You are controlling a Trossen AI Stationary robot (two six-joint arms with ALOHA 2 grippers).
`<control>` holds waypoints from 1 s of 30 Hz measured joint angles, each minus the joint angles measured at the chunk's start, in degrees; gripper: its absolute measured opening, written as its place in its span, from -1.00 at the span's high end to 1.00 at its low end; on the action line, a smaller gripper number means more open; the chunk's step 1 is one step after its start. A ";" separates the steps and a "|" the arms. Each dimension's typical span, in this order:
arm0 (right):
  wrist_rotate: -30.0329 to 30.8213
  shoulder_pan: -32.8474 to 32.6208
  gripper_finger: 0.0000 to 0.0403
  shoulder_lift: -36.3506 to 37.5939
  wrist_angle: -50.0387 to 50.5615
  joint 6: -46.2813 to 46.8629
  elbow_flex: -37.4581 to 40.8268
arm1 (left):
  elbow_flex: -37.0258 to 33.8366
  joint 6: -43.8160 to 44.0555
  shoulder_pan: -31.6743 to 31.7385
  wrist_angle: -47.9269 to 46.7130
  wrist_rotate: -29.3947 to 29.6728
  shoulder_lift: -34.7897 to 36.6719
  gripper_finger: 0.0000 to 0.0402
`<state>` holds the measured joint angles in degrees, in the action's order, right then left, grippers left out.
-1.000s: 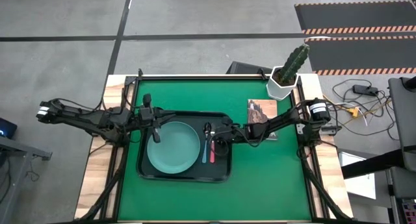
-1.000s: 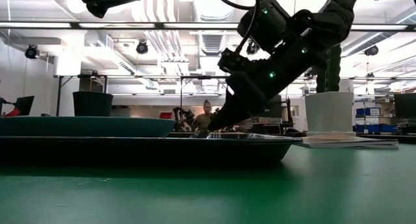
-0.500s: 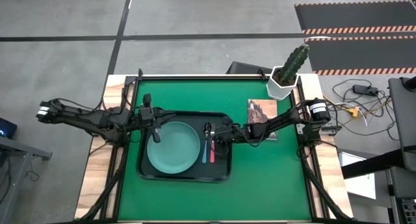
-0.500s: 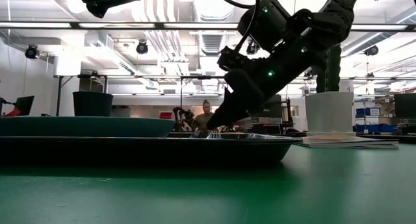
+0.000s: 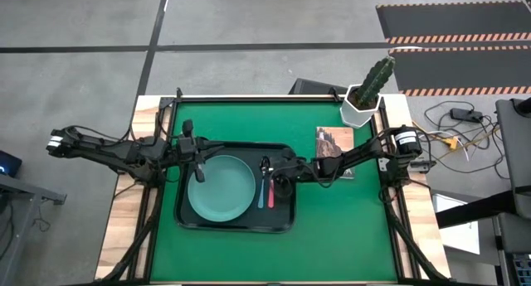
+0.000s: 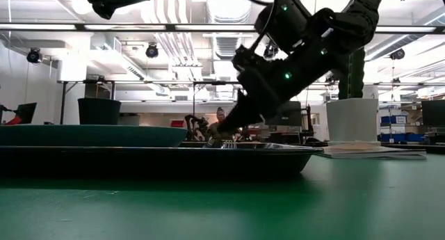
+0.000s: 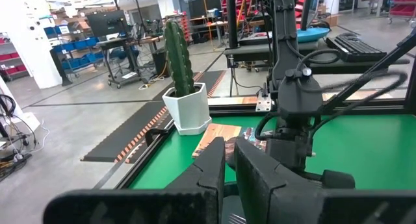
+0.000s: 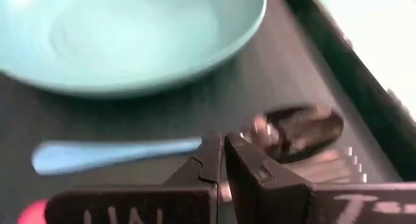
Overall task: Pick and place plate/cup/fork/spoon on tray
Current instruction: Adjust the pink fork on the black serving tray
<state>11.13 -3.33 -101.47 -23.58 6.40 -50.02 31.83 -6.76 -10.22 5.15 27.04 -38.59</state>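
Observation:
The black tray lies on the green mat. On it sit the teal plate, the blue-handled spoon and the pink-handled fork, the last two side by side to the plate's right. My right gripper is shut and slants down from the table's right. Its tips stand over the spoon's neck beside the fork's tines. My left gripper waits shut, high above the tray's left part. The cup is hidden. My right gripper's shut fingertips stand just over the spoon's neck, between the blue handle and the metal bowl. They come slanting down from the table's right. I cannot tell whether they touch the spoon. The spoon lies flat on the tray.
A white pot with a cactus stands at the far right corner, and a booklet lies beside the right arm. Bare green mat stretches along the near side and to the tray's right.
My right gripper, still shut, has edged a little toward the table's left, low over the tray by the spoon and fork. Plate, spoon and fork lie where they were.

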 joint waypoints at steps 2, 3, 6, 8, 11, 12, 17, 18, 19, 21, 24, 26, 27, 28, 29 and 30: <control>0.79 0.07 0.96 0.00 2.72 0.04 0.00 | 0.00 0.00 0.00 0.00 0.01 0.00 0.92; 0.99 0.09 0.96 0.00 3.73 0.02 0.00 | 0.00 0.00 0.00 0.00 0.01 0.00 0.92; 1.05 0.13 0.96 0.00 4.47 0.04 0.02 | 0.00 0.01 0.00 0.00 -0.01 0.00 0.92; 1.06 0.13 0.96 0.00 4.51 0.07 0.02 | 0.00 0.02 0.00 0.00 -0.01 0.00 0.92; 1.06 0.13 0.96 0.00 4.11 0.97 0.02 | 0.00 0.02 0.00 0.02 -0.01 0.00 0.92; 1.04 0.13 0.96 0.00 4.10 1.34 -0.11 | 0.00 0.03 -0.01 0.01 0.00 0.00 0.92; 1.01 -0.15 0.96 0.00 6.74 1.20 -4.98 | 0.00 0.04 0.00 0.01 -0.01 0.00 0.92; 0.99 -0.15 0.96 0.00 9.08 1.01 -6.82 | 0.00 0.04 0.00 0.00 -0.01 0.00 0.92; 0.95 -0.15 0.96 -0.08 11.74 0.58 -8.74 | 0.00 0.04 -0.01 0.01 -0.01 0.00 0.92; 0.87 -0.15 0.96 -0.75 15.83 -0.95 -12.44 | 0.00 0.04 0.00 0.01 0.00 0.00 0.92; 0.43 -0.32 0.96 -1.59 18.54 -4.41 -16.05 | 0.00 0.04 0.00 0.01 -0.01 0.00 0.92; 0.40 -0.37 0.96 -1.75 18.84 -5.37 -16.64 | 0.00 0.07 0.00 -0.02 -0.01 0.00 0.92; 0.42 -0.37 0.96 -1.77 19.57 -5.52 -16.65 | 0.00 0.07 0.00 0.00 -0.01 -0.04 0.92; 0.44 -0.26 0.96 -1.79 20.32 -5.49 -16.63 | 0.00 0.05 0.00 -0.02 -0.01 -0.07 0.92; 0.52 -0.15 0.96 -1.79 21.45 -5.01 -16.55 | 0.00 0.03 -0.02 -0.08 -0.01 -0.07 0.92; 0.65 0.01 0.96 -1.79 23.25 -4.14 -16.47 | 0.00 0.00 0.00 -0.07 -0.01 -0.07 0.92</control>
<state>11.78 -3.32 -103.26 -0.34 2.26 -66.49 31.83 -6.76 -10.22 5.08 27.03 -38.65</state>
